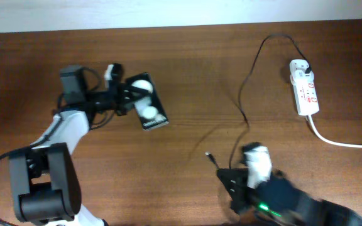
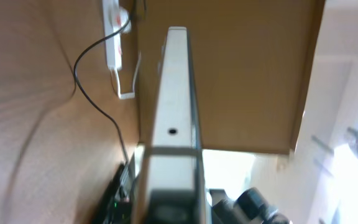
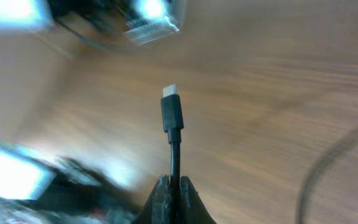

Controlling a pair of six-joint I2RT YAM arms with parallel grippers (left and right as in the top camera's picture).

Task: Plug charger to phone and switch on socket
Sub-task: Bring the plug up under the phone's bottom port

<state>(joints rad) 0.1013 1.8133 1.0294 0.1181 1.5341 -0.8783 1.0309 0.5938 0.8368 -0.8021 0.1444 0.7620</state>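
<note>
The left gripper [image 1: 129, 95] is pinched on the phone [image 1: 151, 108], far to the left of the socket [image 1: 304, 88], and holds it tilted, clear of the table [image 1: 187, 56]. The grip seems chosen to offer one narrow edge to the other arm. In the left wrist view that edge runs straight away from the camera with a small dark hole in it, though it cannot be told whether that hole is the charging port.

The right gripper [image 3: 173, 194], below and to the left of the socket, is pressed together on the charger [image 1: 250, 75] just behind its connector [image 3: 171, 113]. The tip therefore juts free ahead of the fingers and aims toward the phone, a blur at the top of the right wrist view. Gripping so close to the tip probably stops the thin cable from buckling when pushed.

The rest of the cable loops loosely back to the socket, where the black plug [image 1: 307, 65] appears seated at its far end. That slack leaves room to reach. Connector and phone are well apart, so insertion has not begun. The switches [image 1: 305, 94] are untouched, and their setting is too small to read.
</note>
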